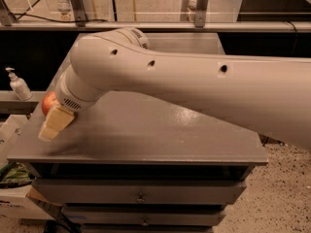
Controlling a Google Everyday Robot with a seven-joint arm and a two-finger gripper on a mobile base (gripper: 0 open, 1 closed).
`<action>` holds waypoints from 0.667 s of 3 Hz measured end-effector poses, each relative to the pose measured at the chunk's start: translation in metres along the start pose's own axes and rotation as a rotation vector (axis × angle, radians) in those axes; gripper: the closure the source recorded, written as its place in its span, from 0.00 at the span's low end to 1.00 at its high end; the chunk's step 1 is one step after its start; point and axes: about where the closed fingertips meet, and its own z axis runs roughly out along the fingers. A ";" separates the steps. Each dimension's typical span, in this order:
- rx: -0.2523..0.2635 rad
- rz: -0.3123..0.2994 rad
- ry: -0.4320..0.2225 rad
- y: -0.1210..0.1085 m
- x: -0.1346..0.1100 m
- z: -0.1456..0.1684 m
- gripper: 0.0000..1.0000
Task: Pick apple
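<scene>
The apple (pixel 48 102) is red-orange and sits at the left edge of the grey table (pixel 155 135). Only its left part shows; my wrist and gripper cover the rest. My gripper (pixel 52 125) is at the end of the big white arm (pixel 194 91), its cream-coloured finger pointing down-left just in front of and partly over the apple.
A white pump bottle (pixel 18 85) stands on a ledge left of the table. Drawers (pixel 141 195) run below the table front. A white box (pixel 19 203) sits on the floor at lower left. A rail and glass panel run behind the table.
</scene>
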 end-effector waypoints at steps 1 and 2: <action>-0.006 0.035 -0.003 -0.009 -0.001 0.020 0.00; -0.021 0.082 -0.032 -0.011 0.003 0.036 0.18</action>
